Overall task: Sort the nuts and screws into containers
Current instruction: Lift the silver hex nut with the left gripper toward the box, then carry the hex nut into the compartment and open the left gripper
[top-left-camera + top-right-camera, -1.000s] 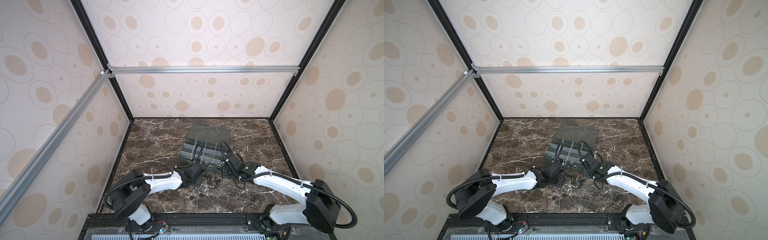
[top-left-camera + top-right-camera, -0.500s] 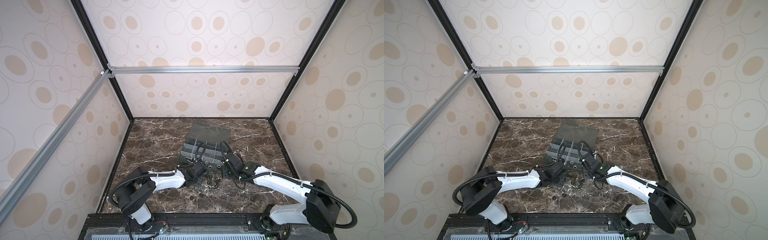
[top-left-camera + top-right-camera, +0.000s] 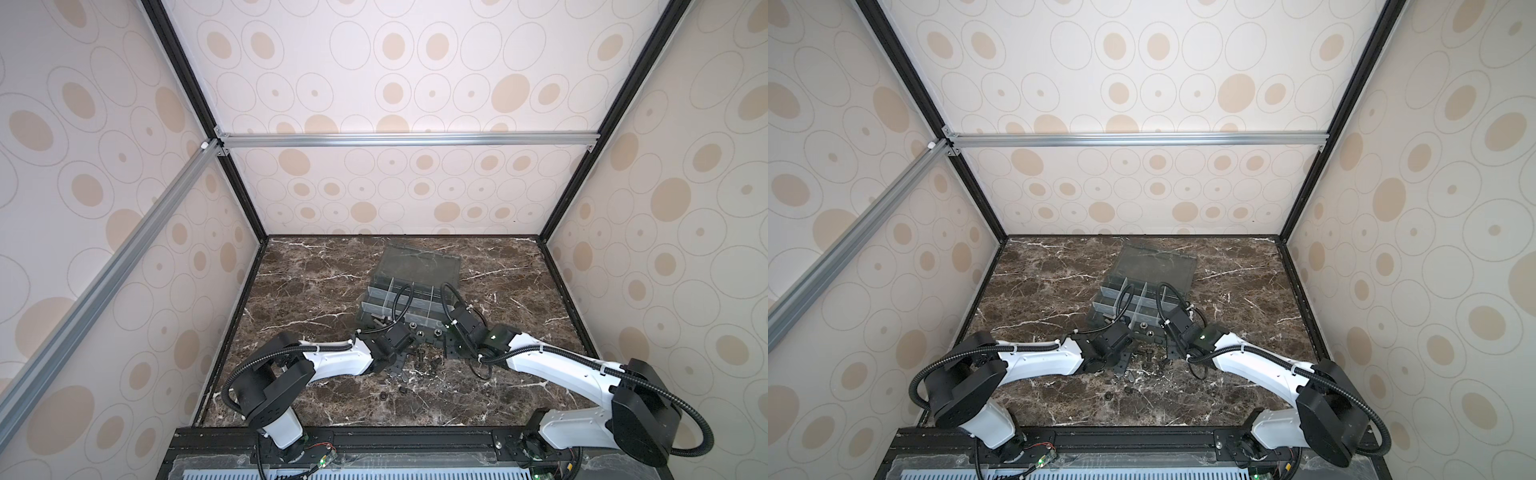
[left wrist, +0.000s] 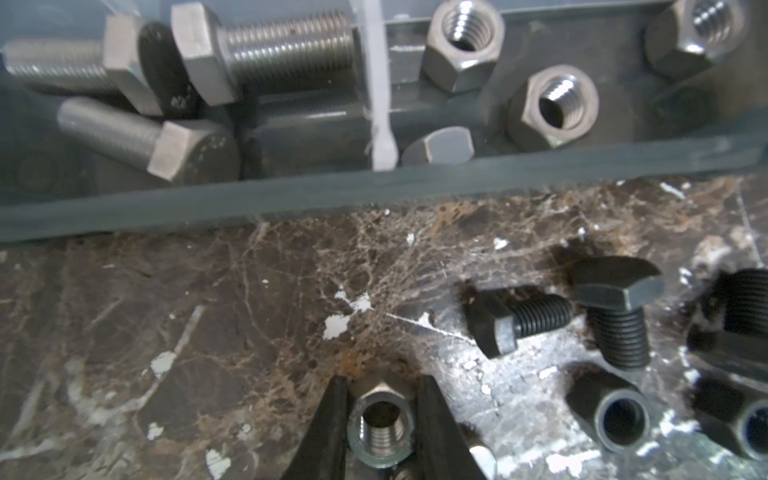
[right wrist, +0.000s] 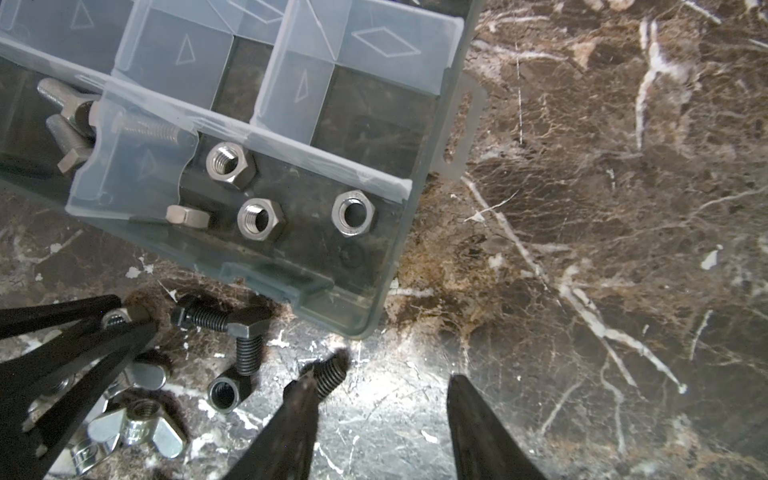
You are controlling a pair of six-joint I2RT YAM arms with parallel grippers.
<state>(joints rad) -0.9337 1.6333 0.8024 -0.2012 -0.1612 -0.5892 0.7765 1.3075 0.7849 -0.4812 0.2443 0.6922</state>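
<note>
Silver nut (image 4: 381, 428) in the left hand (image 4: 381, 380)

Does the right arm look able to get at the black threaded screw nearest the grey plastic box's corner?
Probably yes: the black threaded screw lies on open marble beside one finger of the open right gripper, outside the gap; a small sideways shift should bracket it. The left gripper stands clear.
</note>
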